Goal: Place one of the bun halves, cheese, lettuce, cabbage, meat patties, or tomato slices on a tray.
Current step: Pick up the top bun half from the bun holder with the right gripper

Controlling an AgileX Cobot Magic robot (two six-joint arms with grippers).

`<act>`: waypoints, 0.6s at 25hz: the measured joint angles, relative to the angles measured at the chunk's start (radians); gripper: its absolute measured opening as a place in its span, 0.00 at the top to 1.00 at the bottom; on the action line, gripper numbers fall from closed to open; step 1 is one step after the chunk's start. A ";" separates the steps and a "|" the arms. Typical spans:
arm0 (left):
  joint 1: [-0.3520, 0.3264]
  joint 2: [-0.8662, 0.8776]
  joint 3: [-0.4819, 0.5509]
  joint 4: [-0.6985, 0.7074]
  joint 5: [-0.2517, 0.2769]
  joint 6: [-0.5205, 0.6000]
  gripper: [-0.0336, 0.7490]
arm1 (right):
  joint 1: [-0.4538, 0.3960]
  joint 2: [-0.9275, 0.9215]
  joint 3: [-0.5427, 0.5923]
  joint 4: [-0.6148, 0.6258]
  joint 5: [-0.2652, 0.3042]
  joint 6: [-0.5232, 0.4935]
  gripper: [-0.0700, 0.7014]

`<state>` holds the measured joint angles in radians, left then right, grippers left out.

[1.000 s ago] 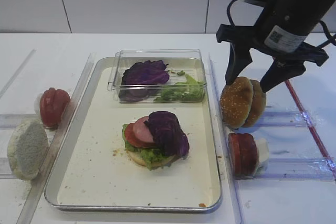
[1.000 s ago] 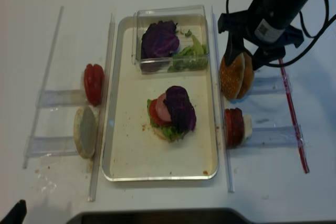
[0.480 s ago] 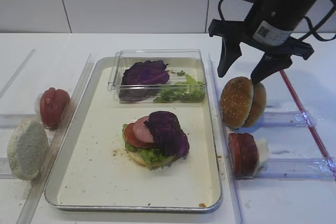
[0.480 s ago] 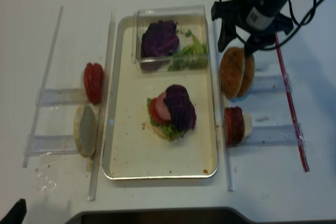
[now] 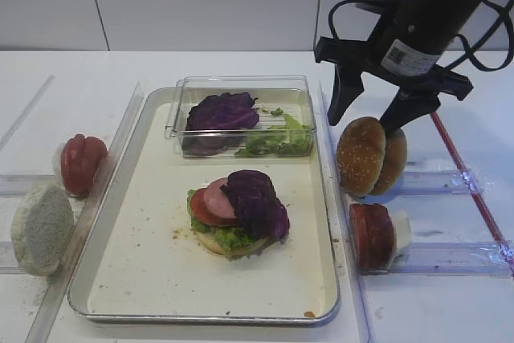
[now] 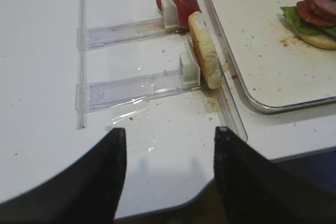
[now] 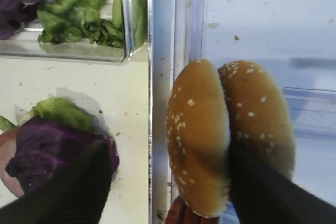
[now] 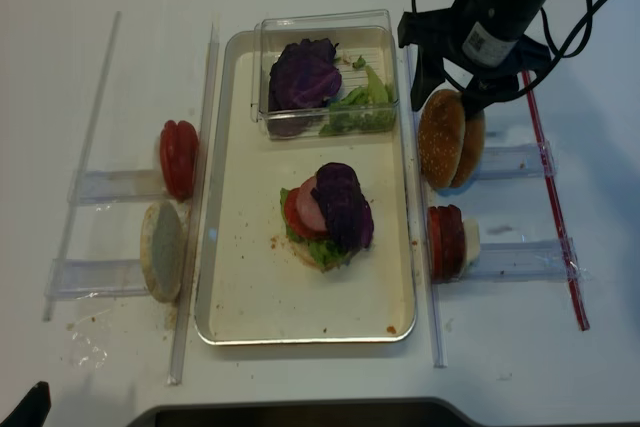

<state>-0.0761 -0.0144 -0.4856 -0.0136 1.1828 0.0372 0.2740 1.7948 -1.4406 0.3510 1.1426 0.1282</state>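
Observation:
Two sesame-speckled bun halves stand on edge in a clear rack right of the tray; the front one [image 5: 361, 157] [image 7: 197, 140] leans on the rear one [image 5: 396, 158]. My right gripper [image 5: 366, 120] [image 7: 168, 145] hangs open just above them, its fingers apart and off the buns. The shiny metal tray [image 5: 144, 263] [image 8: 240, 297] carries a stack [image 5: 239, 213] of bun base, lettuce, tomato, meat and purple cabbage. Loose lettuce [image 5: 277, 140] lies in a clear box. My left gripper [image 6: 170, 132] is open and empty over bare table near the front edge.
The clear plastic box [image 5: 241, 86] with cabbage and lettuce sits at the tray's far end. Left racks hold red tomato slices [image 5: 82, 162] and a pale floury bun half [image 5: 42, 226]. A right rack holds dark red slices [image 5: 371, 234]. A red strip [image 5: 466, 174] runs along the right.
My right gripper has come down and shifted left to hang just above the two buns, still open. The buns and the tray stack have not moved.

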 joint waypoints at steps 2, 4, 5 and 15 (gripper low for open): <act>0.000 0.000 0.000 0.000 0.000 0.000 0.50 | 0.006 0.002 0.000 0.002 -0.004 0.000 0.26; 0.000 0.000 0.000 0.000 0.000 0.000 0.50 | 0.017 0.008 0.000 0.007 -0.009 0.000 0.26; 0.000 0.000 0.000 0.000 0.000 0.000 0.50 | 0.020 0.013 0.000 0.007 -0.009 0.000 0.26; 0.000 0.000 0.000 0.000 0.000 0.000 0.50 | 0.026 0.034 0.000 -0.002 -0.010 0.000 0.49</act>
<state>-0.0761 -0.0144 -0.4856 -0.0136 1.1828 0.0372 0.3001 1.8288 -1.4406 0.3494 1.1324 0.1282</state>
